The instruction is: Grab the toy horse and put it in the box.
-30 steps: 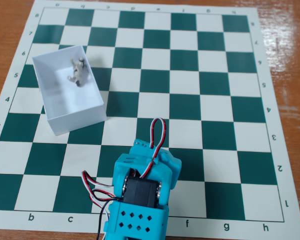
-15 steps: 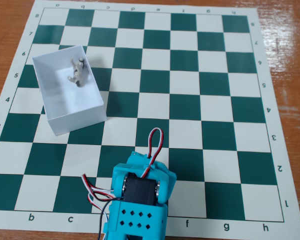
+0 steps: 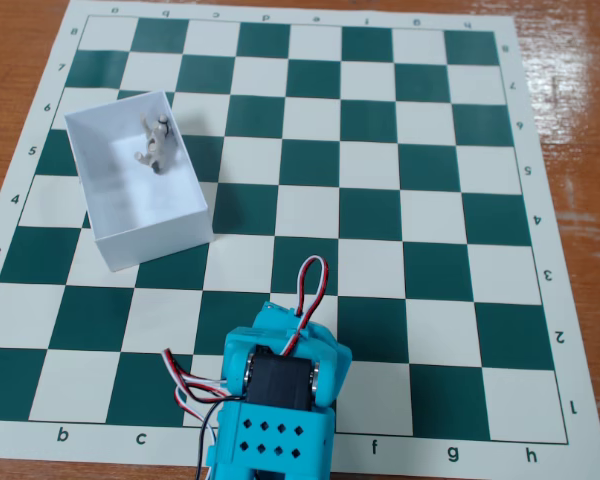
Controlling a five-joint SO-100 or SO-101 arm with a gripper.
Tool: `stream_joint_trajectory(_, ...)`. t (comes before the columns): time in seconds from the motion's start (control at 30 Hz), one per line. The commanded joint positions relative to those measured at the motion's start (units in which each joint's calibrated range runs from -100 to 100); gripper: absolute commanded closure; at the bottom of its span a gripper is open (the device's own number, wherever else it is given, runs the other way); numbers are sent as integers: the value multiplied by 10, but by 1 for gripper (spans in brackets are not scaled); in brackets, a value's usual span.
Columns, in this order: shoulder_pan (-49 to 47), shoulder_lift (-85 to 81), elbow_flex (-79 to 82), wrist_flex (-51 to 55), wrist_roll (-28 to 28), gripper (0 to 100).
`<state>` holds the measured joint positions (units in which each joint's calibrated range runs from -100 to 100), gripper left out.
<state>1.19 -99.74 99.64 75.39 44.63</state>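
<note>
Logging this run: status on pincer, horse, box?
Arm folded at the board's near edge, pincer not visible. Toy horse inside the box, near its far right wall. Nothing else on the chessboard.

Chessboard (image 3: 310, 215) edges: files a–h, ranks 1–8.

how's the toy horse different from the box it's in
The toy horse is tiny, the box spans several board squares. The horse is grey-white with darker parts and an irregular legged shape; the box is plain white, rectangular and open-topped. The horse is the contents, the box the container. Both are pale.
</note>
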Motion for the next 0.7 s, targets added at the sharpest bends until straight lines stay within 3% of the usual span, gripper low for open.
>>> stream_joint_trajectory(0.0,-3,-2,4,0,-2,100)
stream_joint_trajectory(0.67,-1,-2,4,0,1,100)
